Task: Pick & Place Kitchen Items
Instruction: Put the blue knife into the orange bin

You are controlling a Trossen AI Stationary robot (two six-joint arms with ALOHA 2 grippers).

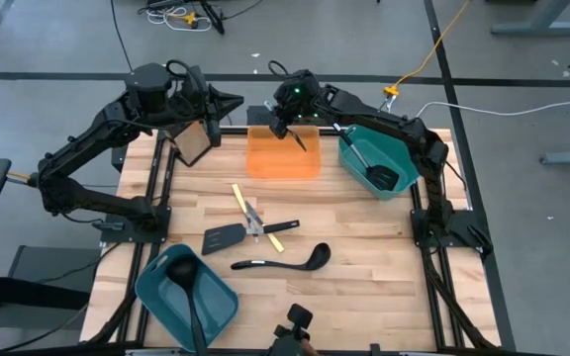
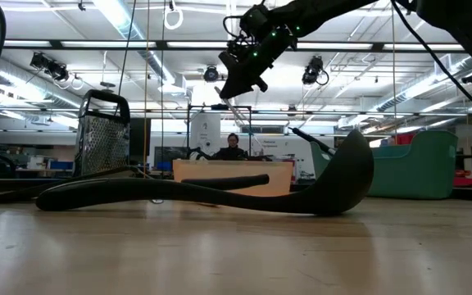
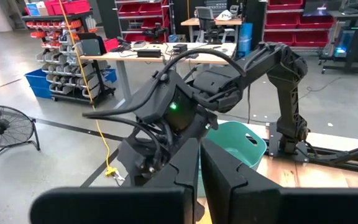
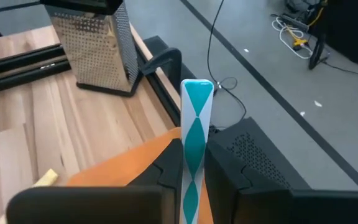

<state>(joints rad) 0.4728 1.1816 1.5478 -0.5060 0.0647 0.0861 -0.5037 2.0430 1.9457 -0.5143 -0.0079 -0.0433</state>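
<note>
My right gripper (image 1: 283, 121) hovers over the flat orange tray (image 1: 283, 158) at the table's far side, shut on a slim utensil with a teal-and-white diamond-patterned handle (image 4: 196, 124). My left gripper (image 1: 228, 101) waits shut and empty past the far left edge, beside the box grater (image 1: 194, 141). On the table's middle lie a black ladle (image 1: 283, 261), a black slotted spatula (image 1: 224, 237), silver cutlery (image 1: 255, 220) and yellow-handled pieces (image 1: 240, 198). Another ladle (image 1: 181, 269) lies in the near teal bin (image 1: 216, 307), and another spatula (image 1: 369, 163) lies in the far right teal bin (image 1: 404, 158). My right gripper pinches the utensil's patterned handle (image 4: 192, 177) between its two fingers. The handle crosses the fingers and its free end (image 4: 197, 87) sticks up above them. The utensil is lifted clear, high above the tray, as the low view (image 2: 228, 100) shows.
The box grater stands at the table's far left edge. Black frame rails (image 1: 156, 188) run along the left and right table edges. Bare wood (image 1: 384, 267) lies at the near right. A person sits far behind the table in the low view (image 2: 233, 147).
</note>
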